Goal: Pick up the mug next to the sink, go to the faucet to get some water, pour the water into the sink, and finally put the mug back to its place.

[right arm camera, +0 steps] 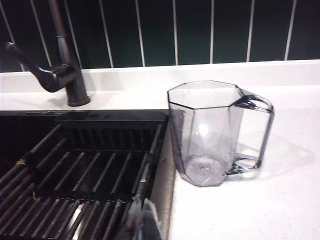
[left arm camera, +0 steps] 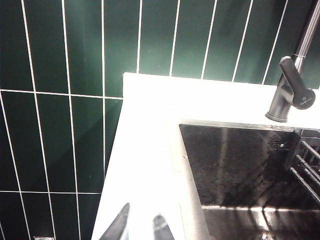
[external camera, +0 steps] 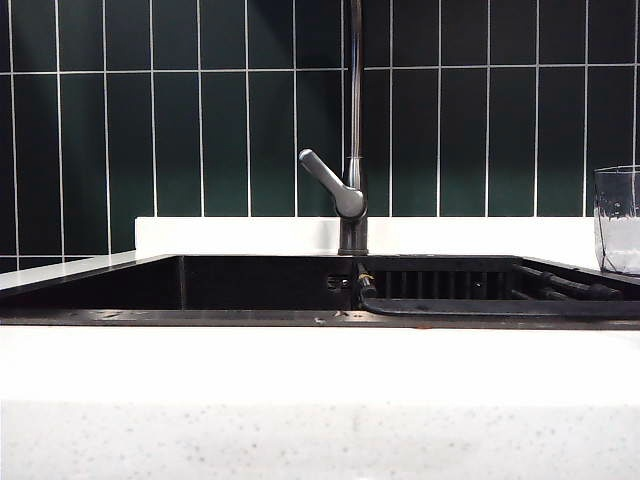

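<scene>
**Clear mug left standing on the counter, both grippers empty**

Dark green tiles fill the exterior view behind the faucet point(external camera: 352, 190), which is seen rising at the back edge of the sink point(external camera: 250, 285). The mug point(external camera: 618, 220) is cut by the right edge of the picture, standing upright on the white countertop point(external camera: 300, 370) beside the basin. A black slatted rack point(external camera: 450, 285) is laid in the right half of the sink. No arm or gripper is shown in this view.

From the left wrist, the left gripper point(left arm camera: 137, 227) is seen only as two dark fingertips with a narrow gap between them; nothing is held or touched. It is poised over the white counter just outside the sink's point(left arm camera: 240, 170) left rim, pointing forward, roughly level. The faucet point(left arm camera: 292, 90) stands well ahead of the tool and off to its right.

From the right wrist, the right gripper point(right arm camera: 142, 220) is shown with its fingertips pressed together, empty. It is held above the rim where the rack point(right arm camera: 90, 165) meets the counter. The mug point(right arm camera: 207, 132) stands upright just ahead of the tool and slightly to its right, apart from it, handle turned away from the sink point(right arm camera: 30, 120). The faucet point(right arm camera: 62, 65) lies further ahead, to the tool's left.
</scene>
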### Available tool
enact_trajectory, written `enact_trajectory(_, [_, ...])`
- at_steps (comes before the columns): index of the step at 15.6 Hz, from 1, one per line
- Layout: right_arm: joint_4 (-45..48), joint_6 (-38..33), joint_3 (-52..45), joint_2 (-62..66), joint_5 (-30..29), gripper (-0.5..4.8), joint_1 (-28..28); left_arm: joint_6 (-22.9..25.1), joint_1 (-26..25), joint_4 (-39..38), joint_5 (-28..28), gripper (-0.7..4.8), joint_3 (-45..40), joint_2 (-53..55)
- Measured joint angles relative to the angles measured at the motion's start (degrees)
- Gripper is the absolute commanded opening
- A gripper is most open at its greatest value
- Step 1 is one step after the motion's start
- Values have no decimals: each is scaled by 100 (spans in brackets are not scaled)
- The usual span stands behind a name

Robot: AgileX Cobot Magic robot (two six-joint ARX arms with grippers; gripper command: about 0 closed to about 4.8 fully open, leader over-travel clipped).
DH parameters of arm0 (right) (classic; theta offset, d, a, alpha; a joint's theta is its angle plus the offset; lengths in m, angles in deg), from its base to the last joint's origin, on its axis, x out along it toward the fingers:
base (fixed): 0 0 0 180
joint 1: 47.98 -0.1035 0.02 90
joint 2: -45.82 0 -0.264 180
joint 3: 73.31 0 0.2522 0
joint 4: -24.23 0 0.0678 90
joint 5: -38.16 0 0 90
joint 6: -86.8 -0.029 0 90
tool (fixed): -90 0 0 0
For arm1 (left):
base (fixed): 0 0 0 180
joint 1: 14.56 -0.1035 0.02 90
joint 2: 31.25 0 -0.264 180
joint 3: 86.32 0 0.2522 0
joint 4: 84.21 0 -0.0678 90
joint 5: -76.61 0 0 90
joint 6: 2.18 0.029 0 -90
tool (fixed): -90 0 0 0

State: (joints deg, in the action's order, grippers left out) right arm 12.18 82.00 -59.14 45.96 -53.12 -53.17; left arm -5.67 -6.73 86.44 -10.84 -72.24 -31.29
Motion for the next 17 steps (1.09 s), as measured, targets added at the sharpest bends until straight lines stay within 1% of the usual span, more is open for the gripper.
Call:
enact_trajectory(6, [-326,0,0,0,26,-5,0,0,0,-35,11,53,0,0])
enact_trajectory(8, [-328,0,0,0,546,-5,0,0,0,-35,337,53,0,0])
enact_trajectory(9, [-321,0,0,0,595,-5,0,0,0,-33,426,53,0,0])
enact_trajectory(10, [-267,2,0,0,605,-5,0,0,0,-26,516,53,0,0])
enact_trajectory(17, [-249,2,0,0,605,-5,0,0,0,-9,511,53,0,0])
